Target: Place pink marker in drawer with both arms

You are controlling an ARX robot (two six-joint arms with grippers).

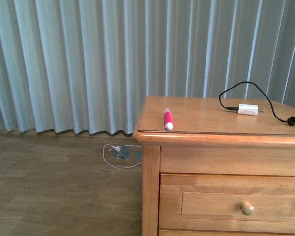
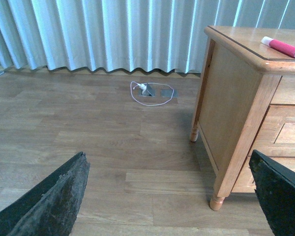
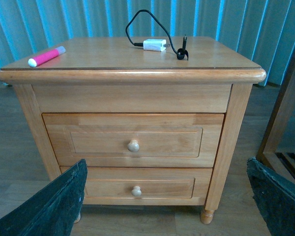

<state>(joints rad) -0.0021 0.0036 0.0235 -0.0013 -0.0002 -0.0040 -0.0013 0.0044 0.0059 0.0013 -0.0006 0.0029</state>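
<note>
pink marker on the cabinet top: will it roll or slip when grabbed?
The short, thick pink marker with a white cap looks round and lies flat on the smooth honey-coloured wooden cabinet top, so a sideways nudge would probably roll it. It sits near the front left corner, so it might roll off. Small, plastic-looking: probably rigid, light, slippery.

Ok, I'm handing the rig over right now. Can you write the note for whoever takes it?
Left gripper: open, empty, off the cabinet's side.
Right gripper: open, empty, facing the cabinet front.
Pink marker: lying on the cabinet top near its front edge, apart from the charger.
Upper drawer: shut.
Done: nothing yet.
Left: pull the drawer open by its knob, pick up the marker, put it inside.
</note>
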